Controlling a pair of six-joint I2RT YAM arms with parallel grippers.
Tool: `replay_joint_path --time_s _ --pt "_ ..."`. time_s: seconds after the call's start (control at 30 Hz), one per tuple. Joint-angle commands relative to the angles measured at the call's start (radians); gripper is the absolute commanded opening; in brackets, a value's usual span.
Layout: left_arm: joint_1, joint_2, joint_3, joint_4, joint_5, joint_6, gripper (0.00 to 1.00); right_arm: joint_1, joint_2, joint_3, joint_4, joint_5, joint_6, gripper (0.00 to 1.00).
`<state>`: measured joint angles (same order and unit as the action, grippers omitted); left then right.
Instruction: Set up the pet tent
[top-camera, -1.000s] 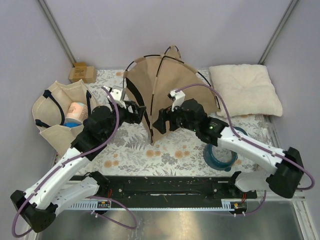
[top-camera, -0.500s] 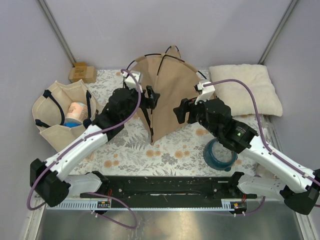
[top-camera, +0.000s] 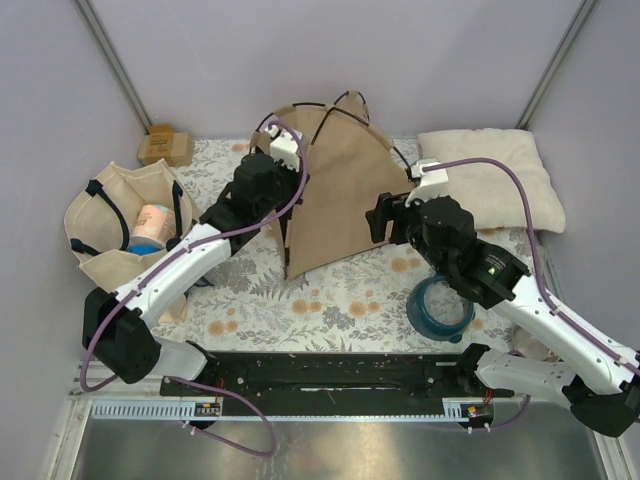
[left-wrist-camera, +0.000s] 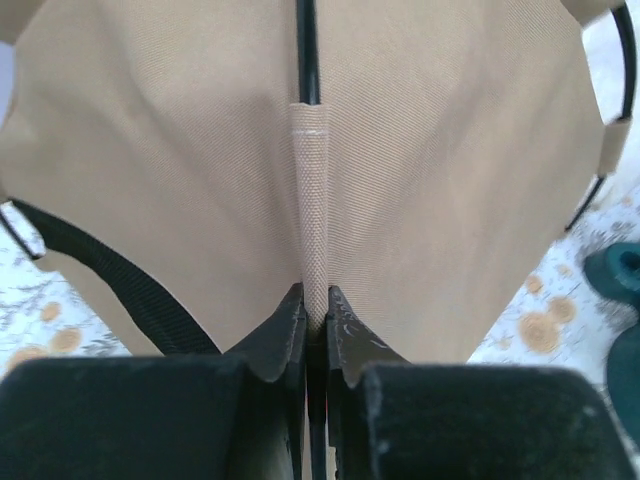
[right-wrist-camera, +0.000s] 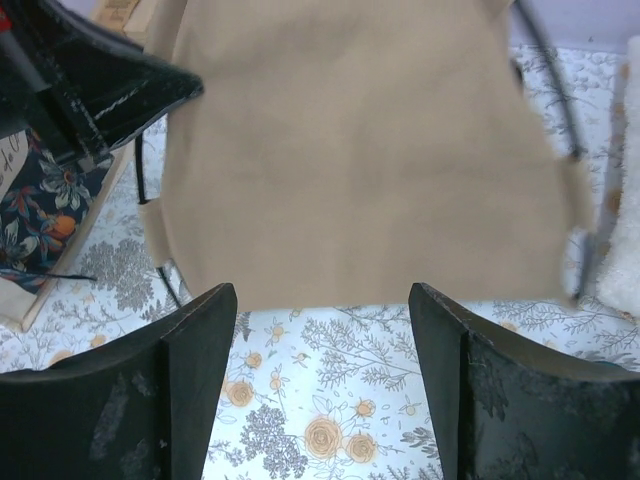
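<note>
Starting beside the tote bag (top-camera: 120, 225), the left claw (left-wrist-camera: 315, 300) is clenched on the pole sleeve (left-wrist-camera: 312, 200) of the pet tent (top-camera: 335, 190), standing mid-way across the table (top-camera: 350, 300), while the right claw (right-wrist-camera: 320, 290) hangs released, jaws wide, facing its canvas, near the pillow (top-camera: 490, 180).

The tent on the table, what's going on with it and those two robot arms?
The two arms are setting up a tan pet tent on the flowered table. The left gripper is shut on the fabric sleeve over one of the tent's dark poles. The right gripper is open and faces the canvas from the other side, gripping nothing. The tent stands up on the cloth, with poles arching over its top.
</note>
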<state>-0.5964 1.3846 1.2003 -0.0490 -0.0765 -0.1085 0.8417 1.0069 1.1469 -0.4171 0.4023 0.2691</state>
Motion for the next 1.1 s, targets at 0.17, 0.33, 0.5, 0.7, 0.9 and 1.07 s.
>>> replay_joint_path --time_s 0.17,0.33,0.5,0.7,0.9,1.07 --pt "0.216 -0.173 -0.011 0.029 0.384 0.233 0.0 -0.03 -0.01 0.112 0.001 0.033 -0.039 0.79" --pt "0.271 -0.193 -0.073 0.041 0.411 0.208 0.0 -0.047 0.033 0.102 0.0 -0.008 -0.03 0.8" --pt "0.273 -0.214 -0.12 0.044 0.232 0.074 0.0 -0.056 0.076 0.082 0.0 -0.058 0.005 0.8" --pt "0.238 -0.266 -0.143 0.046 -0.07 -0.187 0.0 -0.056 0.127 0.1 0.0 -0.108 0.048 0.8" --pt "0.118 -0.219 -0.059 0.017 -0.177 -0.185 0.0 -0.055 0.197 0.155 -0.006 -0.14 0.064 0.79" --pt "0.13 -0.228 -0.051 0.034 0.07 0.1 0.0 -0.059 0.207 0.209 -0.034 -0.117 0.061 0.79"
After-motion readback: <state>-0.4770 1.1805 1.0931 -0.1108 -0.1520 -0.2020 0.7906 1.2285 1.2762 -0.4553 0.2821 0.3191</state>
